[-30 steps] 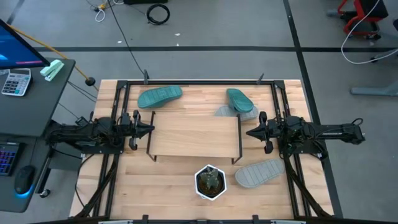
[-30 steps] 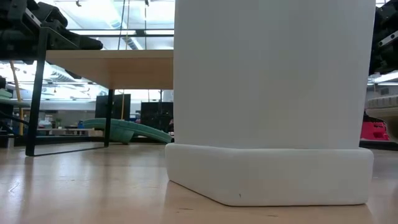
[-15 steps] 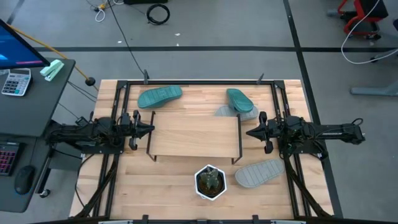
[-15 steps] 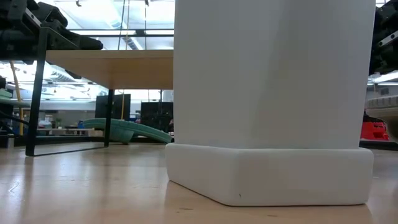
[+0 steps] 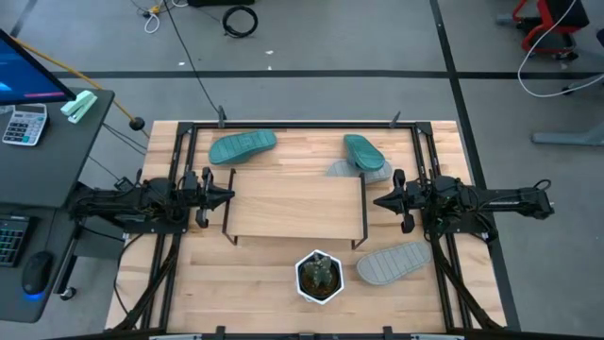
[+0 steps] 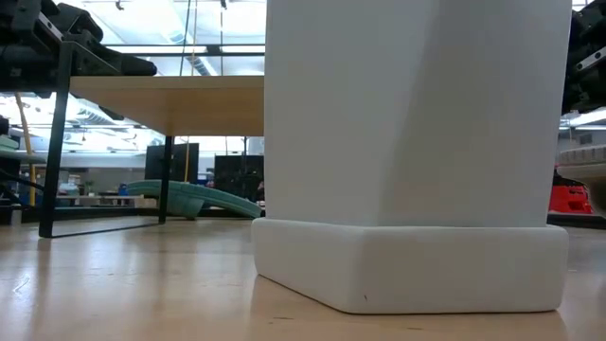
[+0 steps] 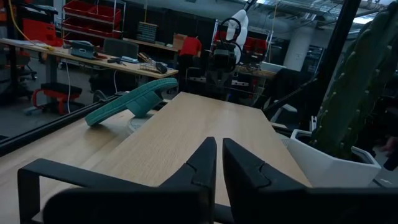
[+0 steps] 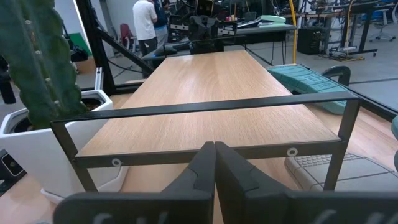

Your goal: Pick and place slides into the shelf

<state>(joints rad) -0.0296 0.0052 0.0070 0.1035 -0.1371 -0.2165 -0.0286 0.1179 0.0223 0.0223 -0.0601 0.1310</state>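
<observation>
Before shelf (image 5: 294, 204): potted cactus (image 5: 319, 275) | left gripper (image 5: 229, 196), right gripper (image 5: 377, 202) pressed together

The shelf (image 5: 294, 200) is showing a smooth, matt board of pale wood grain on thin black metal legs, and the table (image 5: 264, 283) under it is showing a similar light planked wood with a faint sheen. The teal slide (image 5: 243, 146) and the grey slide (image 5: 394, 263) are looking like soft matt foam with ridged, rough soles, while the white planter (image 6: 407, 152) is looking like smooth, slightly glossy plastic. The left gripper (image 7: 219, 163) and right gripper (image 8: 214, 163) are showing dull matt black plastic fingers.
</observation>
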